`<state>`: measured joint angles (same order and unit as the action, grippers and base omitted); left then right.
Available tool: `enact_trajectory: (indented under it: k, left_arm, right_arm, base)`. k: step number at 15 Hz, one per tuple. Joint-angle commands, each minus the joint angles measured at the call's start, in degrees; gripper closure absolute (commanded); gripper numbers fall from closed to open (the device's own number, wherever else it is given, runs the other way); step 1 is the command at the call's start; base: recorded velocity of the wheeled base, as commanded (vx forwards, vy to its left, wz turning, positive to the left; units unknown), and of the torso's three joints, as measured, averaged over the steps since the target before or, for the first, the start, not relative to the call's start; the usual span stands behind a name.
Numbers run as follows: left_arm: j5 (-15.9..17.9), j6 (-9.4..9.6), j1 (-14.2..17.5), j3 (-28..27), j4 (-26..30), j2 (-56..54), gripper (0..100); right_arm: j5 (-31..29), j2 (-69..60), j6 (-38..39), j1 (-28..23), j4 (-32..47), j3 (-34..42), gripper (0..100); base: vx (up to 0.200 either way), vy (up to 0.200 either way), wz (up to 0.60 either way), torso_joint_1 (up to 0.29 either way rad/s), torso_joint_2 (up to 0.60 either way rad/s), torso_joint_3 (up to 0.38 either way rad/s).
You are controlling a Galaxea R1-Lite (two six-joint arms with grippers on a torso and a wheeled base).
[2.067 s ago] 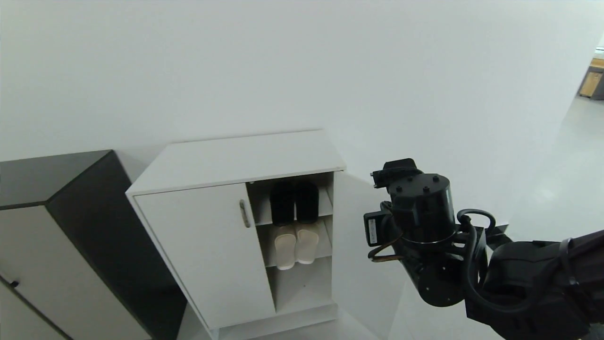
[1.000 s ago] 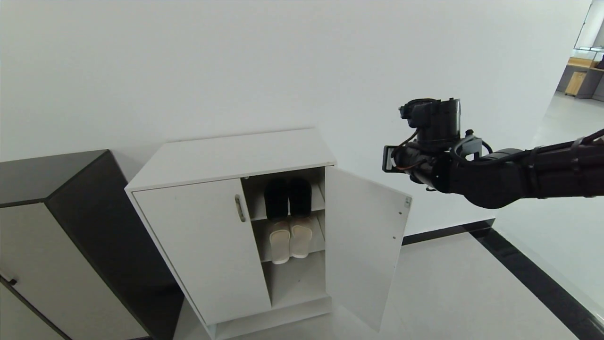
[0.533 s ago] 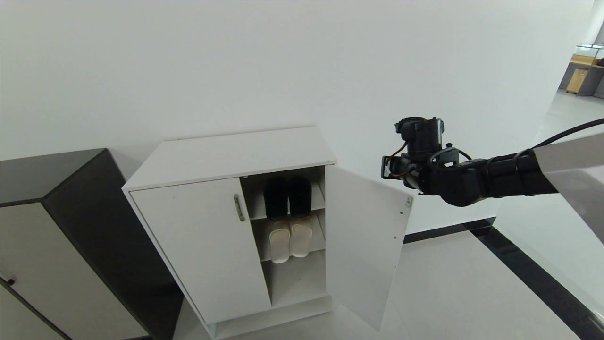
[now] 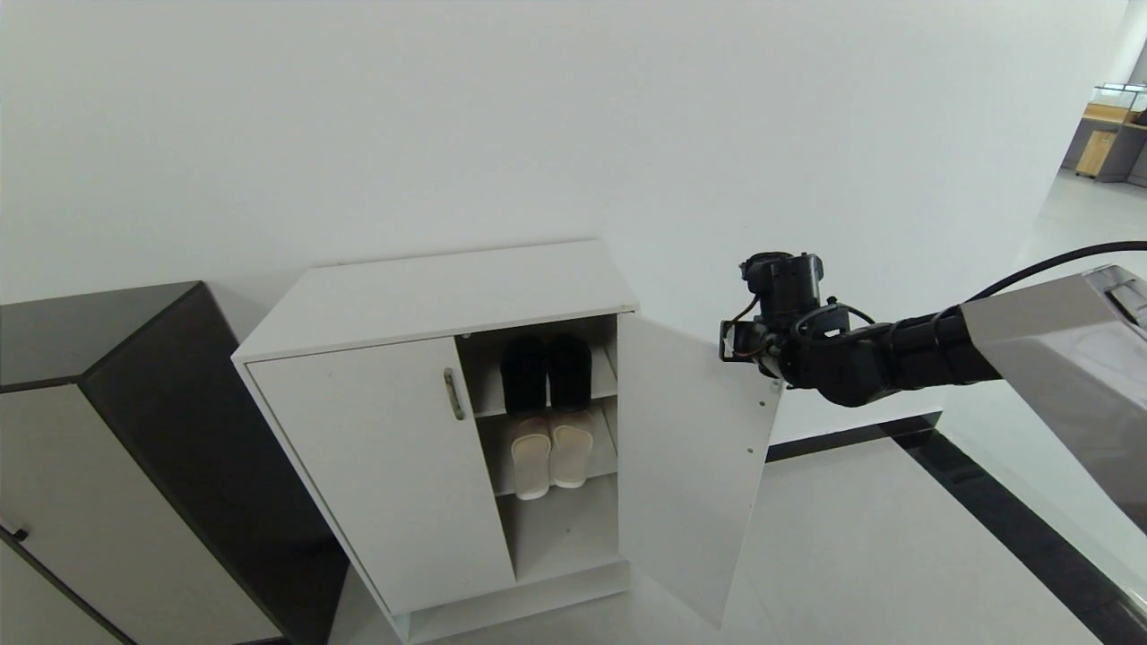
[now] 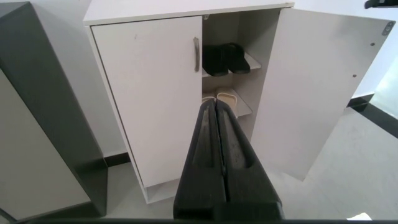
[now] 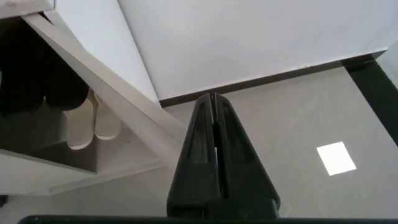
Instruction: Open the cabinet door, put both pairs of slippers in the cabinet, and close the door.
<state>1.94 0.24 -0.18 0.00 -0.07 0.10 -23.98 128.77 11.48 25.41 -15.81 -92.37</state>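
Note:
The white cabinet stands against the wall with its left door closed and its right door swung wide open. Black slippers lie on the top shelf and cream slippers on the shelf below. My right arm's wrist is at the open door's outer top corner. In the right wrist view my right gripper is shut and empty, just past the door's top edge; I cannot tell whether it touches. My left gripper is shut and empty, low in front of the cabinet.
A dark cabinet stands close on the white cabinet's left. A black strip runs across the floor at the right. Open floor lies to the right of the open door.
My right arm has swung out from close to the camera, then come down toward the open door's outer top corner. The door and slippers have stayed put over the last second.

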Motion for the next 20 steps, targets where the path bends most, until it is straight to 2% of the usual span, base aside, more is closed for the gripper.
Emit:
enact_trajectory:
  k: [1,16,19,20]
  left_arm:
    - [0.00,0.02,0.01,0.00,-0.01,-0.01,100]
    - [0.00,0.02,0.01,0.00,-0.01,-0.01,100]
    - [0.00,0.02,0.01,0.00,-0.01,-0.01,100]
    - [0.00,0.02,0.01,0.00,-0.01,-0.01,100]
  right_arm:
    - [-0.02,0.78,-0.06,0.08,-0.01,0.00,100]
    - [-0.45,0.78,0.56,0.35,-0.01,1.58,100]
    - [-0.54,-2.56,1.00,2.81,-0.01,6.41,100]
    - [-0.54,-5.11,1.26,5.44,-1.06,10.01,100]
  base:
    - [0.000,0.000,0.00,0.000,0.00,0.000]
    - [0.000,0.000,0.00,0.000,0.00,0.000]
    - [0.000,0.000,0.00,0.000,0.00,0.000]
    - [0.000,0.000,0.00,0.000,0.00,0.000]
